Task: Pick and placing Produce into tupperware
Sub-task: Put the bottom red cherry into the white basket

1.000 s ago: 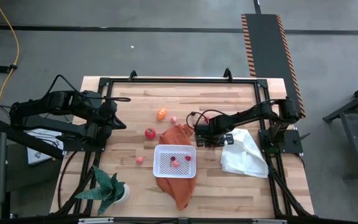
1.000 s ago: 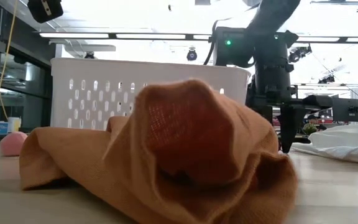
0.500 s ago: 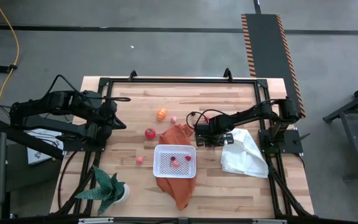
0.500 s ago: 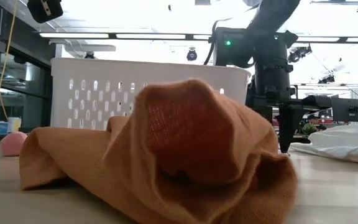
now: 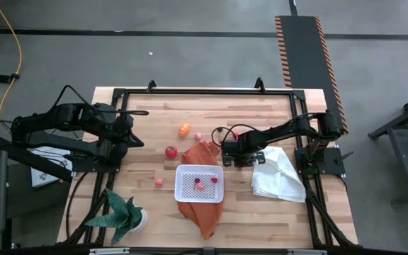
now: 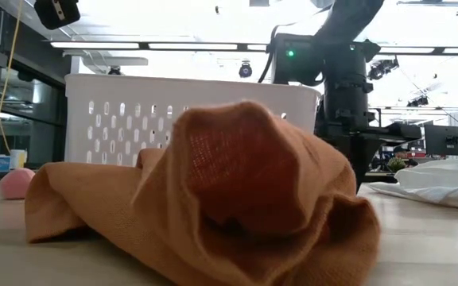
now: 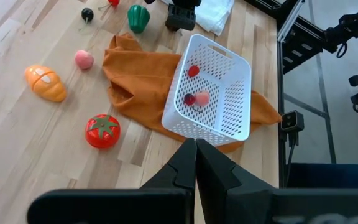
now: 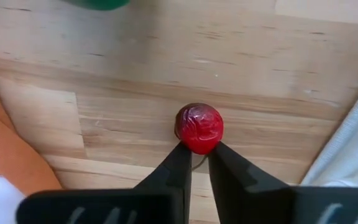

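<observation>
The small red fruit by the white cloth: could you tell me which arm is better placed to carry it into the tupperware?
The right. Its gripper is closed around the small red fruit, close to the tupperware. The left gripper is shut, empty, and parked at the table's left edge.

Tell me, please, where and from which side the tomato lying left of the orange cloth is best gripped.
Grip the tomato across its round red middle, coming from straight above. It sits upright on the bare table, green leaf cap up, with clear space around it, so fingers could close on opposite sides below the cap.

Tupperware (image 5: 200, 183) on cloth (image 5: 201, 212).
</observation>
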Robot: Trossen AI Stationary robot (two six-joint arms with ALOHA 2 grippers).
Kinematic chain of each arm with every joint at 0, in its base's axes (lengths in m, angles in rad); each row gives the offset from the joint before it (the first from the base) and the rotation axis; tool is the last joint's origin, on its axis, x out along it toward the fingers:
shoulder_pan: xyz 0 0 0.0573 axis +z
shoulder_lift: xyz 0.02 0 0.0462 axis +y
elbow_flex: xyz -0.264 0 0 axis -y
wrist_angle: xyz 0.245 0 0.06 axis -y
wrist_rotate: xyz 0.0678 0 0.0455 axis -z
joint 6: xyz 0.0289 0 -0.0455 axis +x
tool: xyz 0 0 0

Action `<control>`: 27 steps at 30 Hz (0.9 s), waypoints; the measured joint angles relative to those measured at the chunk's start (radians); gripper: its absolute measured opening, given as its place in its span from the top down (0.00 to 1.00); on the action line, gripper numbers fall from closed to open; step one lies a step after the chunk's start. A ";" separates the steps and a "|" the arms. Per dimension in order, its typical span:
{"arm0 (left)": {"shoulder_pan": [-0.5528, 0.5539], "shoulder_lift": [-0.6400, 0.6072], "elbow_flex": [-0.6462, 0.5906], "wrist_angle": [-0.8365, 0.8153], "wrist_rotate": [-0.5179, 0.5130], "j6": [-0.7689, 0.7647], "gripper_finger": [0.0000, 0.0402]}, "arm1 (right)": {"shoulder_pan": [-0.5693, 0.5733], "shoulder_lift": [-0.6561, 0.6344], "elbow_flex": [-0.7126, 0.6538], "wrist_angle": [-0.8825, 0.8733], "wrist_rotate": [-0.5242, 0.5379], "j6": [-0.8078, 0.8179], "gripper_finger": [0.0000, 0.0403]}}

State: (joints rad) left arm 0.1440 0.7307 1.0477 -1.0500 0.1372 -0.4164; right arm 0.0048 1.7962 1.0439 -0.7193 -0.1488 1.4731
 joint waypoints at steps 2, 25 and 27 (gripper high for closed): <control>0.000 0.000 0.000 0.000 0.000 0.000 1.00 | 0.000 0.000 0.000 0.004 0.000 0.000 0.93; 0.000 0.000 0.000 0.000 0.000 0.000 1.00 | -0.005 0.000 0.127 -0.116 0.019 -0.053 0.98; 0.000 0.000 0.000 0.000 0.000 0.001 1.00 | -0.005 0.000 0.157 -0.157 0.026 -0.065 0.98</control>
State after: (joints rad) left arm 0.1436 0.7307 1.0477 -1.0496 0.1374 -0.4158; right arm 0.0002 1.7962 1.2010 -0.8768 -0.1228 1.4077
